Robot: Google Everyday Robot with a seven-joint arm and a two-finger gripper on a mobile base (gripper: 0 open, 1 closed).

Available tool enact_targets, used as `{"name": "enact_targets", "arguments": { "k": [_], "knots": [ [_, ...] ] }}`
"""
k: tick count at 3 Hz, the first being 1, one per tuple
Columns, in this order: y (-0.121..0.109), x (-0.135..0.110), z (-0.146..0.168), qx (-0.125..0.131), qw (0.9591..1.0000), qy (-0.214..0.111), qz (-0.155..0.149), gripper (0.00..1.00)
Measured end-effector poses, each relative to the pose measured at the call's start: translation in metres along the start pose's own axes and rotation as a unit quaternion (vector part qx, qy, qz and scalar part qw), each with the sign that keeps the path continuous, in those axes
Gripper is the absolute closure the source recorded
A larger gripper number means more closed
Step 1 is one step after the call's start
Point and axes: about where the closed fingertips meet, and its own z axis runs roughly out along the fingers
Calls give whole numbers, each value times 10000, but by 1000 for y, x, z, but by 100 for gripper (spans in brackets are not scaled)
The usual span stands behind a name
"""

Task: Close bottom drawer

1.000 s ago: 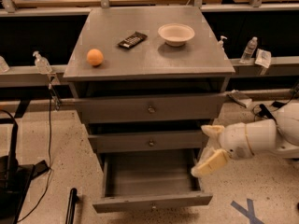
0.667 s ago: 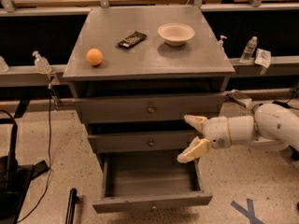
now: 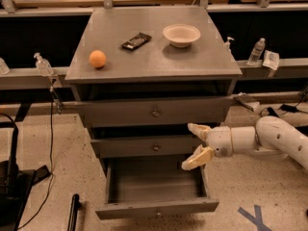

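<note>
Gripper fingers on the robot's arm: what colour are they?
Cream-yellow fingers; gripper near the open grey bottom drawer; camera view.

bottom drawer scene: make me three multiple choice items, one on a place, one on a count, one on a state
1. Where is the gripper?
A. lying on the floor
B. by the right end of the middle drawer
C. out of view

2. How many things lie on the cabinet top?
A. one
B. five
C. three

3. How is the bottom drawer?
A. pulled out
B. fully shut
C. taken out and lying on the floor

Answers:
1 B: it stands open in front of that drawer's right end.
2 C: there is an orange, a dark flat bar and a white bowl.
3 A: its box shows open below the gripper.
</note>
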Motion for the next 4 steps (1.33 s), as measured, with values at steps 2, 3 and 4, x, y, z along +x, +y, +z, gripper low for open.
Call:
{"name": "enact_targets", "arguments": {
  "k": [2,3,4],
  "knots": [
    [-8,73,30,42,9987,-312,-397,0],
    [-6,124,31,-66,9969,-416,-659,0],
    [-2,162,35,-202,9969,-178,-737,0]
  ]
}}
